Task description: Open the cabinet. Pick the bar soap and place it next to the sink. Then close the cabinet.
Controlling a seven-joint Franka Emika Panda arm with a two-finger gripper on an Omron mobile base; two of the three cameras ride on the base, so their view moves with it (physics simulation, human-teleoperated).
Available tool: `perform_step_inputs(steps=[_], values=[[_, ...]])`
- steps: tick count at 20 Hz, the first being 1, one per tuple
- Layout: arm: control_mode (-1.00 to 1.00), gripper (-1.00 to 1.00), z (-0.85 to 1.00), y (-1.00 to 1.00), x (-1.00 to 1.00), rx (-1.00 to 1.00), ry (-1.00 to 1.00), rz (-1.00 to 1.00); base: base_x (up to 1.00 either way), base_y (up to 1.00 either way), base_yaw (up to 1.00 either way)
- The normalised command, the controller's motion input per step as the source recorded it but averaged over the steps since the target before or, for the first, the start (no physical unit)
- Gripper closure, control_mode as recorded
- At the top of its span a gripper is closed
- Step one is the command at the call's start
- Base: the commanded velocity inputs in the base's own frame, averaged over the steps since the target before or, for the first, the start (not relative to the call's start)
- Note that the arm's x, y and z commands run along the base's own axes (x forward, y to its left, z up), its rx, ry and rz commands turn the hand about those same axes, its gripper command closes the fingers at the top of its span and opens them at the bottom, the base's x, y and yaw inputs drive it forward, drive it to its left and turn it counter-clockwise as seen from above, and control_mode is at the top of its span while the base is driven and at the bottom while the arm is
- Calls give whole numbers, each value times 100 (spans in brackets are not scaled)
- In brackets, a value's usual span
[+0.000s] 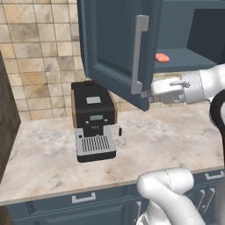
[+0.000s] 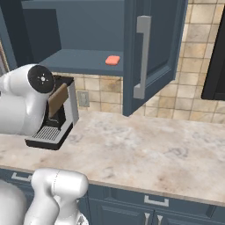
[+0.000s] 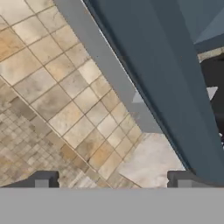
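The dark blue wall cabinet [image 1: 110, 39] [image 2: 154, 44] has both doors swung wide open, with their long silver handles [image 1: 138, 52] [image 2: 141, 57] [image 3: 105, 65] facing out. The salmon-pink bar soap [image 1: 162, 57] [image 2: 113, 60] lies on the cabinet's bottom shelf near the front edge. My gripper [image 1: 147, 93] [image 3: 113, 181] is open beside the left door's lower corner, just below the handle's lower end. Its fingertips [image 3: 41, 179] stand wide apart with nothing between them. The sink is out of view.
A black coffee machine [image 1: 93, 121] [image 2: 55, 118] stands on the marble counter [image 1: 44, 162] [image 2: 145, 154] under the cabinet. The open doors overhang the counter. Blue base cabinets [image 1: 83, 200] run below the counter edge, and a dark unit [image 2: 215, 66] hangs at the right.
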Motion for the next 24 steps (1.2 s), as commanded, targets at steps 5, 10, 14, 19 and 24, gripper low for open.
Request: perform_step_inputs(steps=[5,10,14,19,24], values=[[-100,-100,12,-65,-27,-17,-4,-9,0,0,0],[-100,-100,10,-94,18,-21,-2,-30,0,0,0],[-100,-100,0,-38,76,-31,0,-51,0,0,0],[-100,-100,0,-41,80,-15,-1,-35,0,0,0],[-100,-100,0,-35,70,0,-14,-1,0,0,0]])
